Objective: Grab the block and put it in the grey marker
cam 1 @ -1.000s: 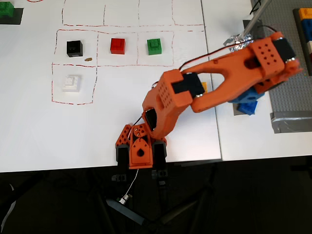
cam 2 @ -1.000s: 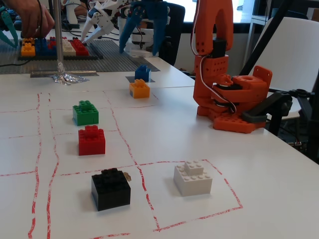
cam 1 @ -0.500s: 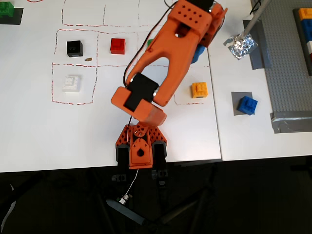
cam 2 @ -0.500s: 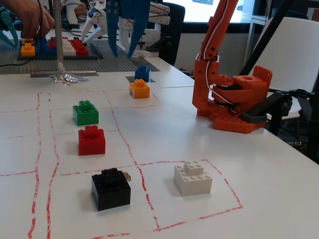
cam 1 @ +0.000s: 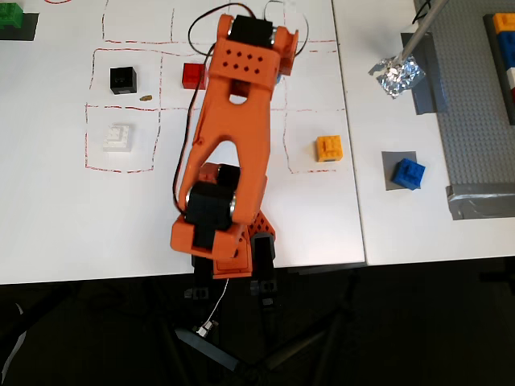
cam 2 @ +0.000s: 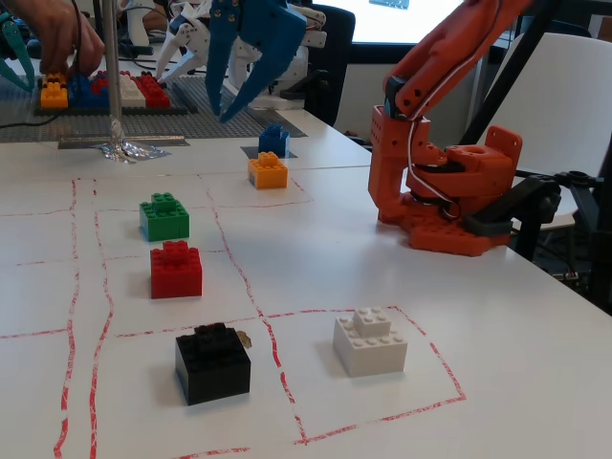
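White tabletop: studded blue block [cam 1: 409, 174] (square) on grey marker [cam 1: 392, 161].

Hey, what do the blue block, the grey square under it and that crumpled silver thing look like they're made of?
The blue block looks like hard moulded plastic, glossy, with studs on top. The grey square appears to be matte tape, flat on the table. The crumpled silver thing is probably metal foil, judging by its bright creased glints.
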`<state>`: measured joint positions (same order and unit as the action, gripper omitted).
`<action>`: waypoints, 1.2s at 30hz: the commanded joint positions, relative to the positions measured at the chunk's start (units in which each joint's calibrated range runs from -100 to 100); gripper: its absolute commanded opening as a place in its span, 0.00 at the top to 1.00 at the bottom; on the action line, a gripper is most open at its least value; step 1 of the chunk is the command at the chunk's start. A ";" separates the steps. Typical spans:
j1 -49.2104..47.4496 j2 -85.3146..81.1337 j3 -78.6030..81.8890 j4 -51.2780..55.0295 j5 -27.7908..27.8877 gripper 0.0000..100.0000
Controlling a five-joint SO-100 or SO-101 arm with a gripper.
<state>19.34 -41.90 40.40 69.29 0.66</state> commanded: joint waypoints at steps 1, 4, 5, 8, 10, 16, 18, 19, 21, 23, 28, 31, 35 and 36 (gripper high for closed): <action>-4.74 -13.38 7.20 -7.99 -0.78 1.00; -9.06 -21.13 15.54 -12.88 -0.73 1.00; -10.39 -23.29 17.90 -14.19 -0.93 1.00; -13.12 -28.37 24.43 -17.46 -0.98 1.00; -13.92 -31.04 28.60 -18.93 -0.98 1.00; -16.65 -41.56 42.47 -20.80 -1.03 1.00; -17.53 -44.40 45.73 -20.80 -1.42 1.00; -17.80 -45.86 47.27 -20.80 -1.56 1.00; -18.42 -48.88 50.08 -20.80 -1.81 1.00; -18.77 -51.47 52.89 -20.72 -1.86 1.00; -18.42 -56.20 57.88 -20.48 -1.71 1.00; -18.33 -57.58 59.33 -20.07 -1.81 1.00; -19.21 -57.58 59.33 -19.25 -2.15 1.00; -19.47 -57.67 59.33 -18.60 -1.90 1.00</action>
<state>1.20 -98.62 98.92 50.08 -1.00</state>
